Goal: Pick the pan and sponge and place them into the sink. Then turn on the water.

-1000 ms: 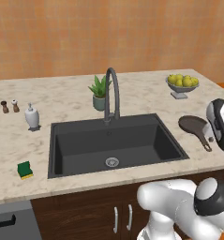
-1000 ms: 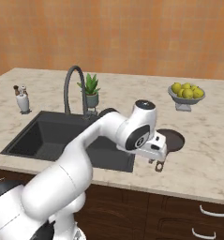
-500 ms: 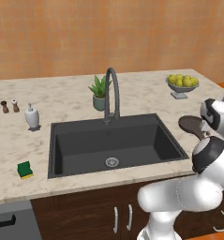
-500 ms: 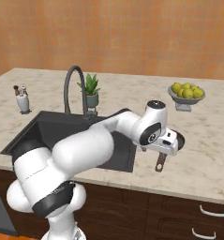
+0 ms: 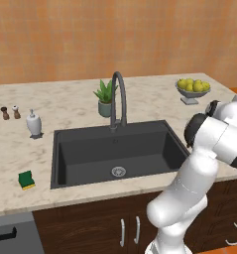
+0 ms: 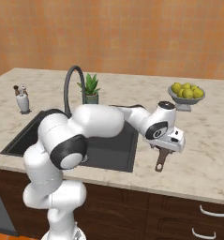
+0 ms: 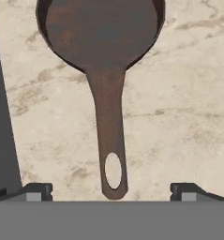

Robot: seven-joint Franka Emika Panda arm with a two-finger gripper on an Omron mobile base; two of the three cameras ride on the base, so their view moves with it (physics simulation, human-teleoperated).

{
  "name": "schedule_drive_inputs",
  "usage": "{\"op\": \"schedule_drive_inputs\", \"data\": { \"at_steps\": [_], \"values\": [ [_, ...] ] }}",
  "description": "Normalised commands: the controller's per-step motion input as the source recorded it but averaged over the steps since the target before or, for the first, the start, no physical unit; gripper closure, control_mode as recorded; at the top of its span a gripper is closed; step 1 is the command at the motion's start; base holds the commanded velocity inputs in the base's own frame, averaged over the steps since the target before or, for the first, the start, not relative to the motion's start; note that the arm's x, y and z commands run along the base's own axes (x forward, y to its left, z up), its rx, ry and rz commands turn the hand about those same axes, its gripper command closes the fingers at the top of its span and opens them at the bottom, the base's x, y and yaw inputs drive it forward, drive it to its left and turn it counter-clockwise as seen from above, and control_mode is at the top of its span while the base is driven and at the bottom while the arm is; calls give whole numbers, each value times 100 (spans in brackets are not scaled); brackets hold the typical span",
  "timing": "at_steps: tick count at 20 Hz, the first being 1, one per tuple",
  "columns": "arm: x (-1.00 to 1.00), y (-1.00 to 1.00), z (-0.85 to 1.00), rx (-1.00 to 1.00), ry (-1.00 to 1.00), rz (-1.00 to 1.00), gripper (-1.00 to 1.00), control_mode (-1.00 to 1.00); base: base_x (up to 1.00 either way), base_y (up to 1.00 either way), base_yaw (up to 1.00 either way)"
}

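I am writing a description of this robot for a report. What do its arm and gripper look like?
The arm is made of thick, rounded, glossy white segments with dark grey bands at the joints. Its white wrist block has a dark round cap. The gripper ends in two small dark fingertips with lighter grey pads. No cables are visible.

Inspector A: Pan (image 7: 102, 33)?
Inspector B: Dark brown, flat on counter right of sink (image 5: 115, 154), handle with 1 hanging hole.
Inspector A: Sponge (image 5: 26, 179)?
Inspector B: Green over yellow, counter left of sink. Basin dry.
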Motion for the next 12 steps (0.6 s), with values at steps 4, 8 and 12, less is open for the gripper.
{"op": "schedule_drive_inputs", "data": {
  "at_steps": [4, 8, 12],
  "values": [
    [38, 0, -39, 0, 0, 0, -100, -100, 0, 0, 0],
    [14, 0, -56, 0, -2, 0, -100, -100, 0, 0, 0],
    [4, 1, -41, 0, -4, 0, -100, -100, 0, 0, 0]
  ]
}}
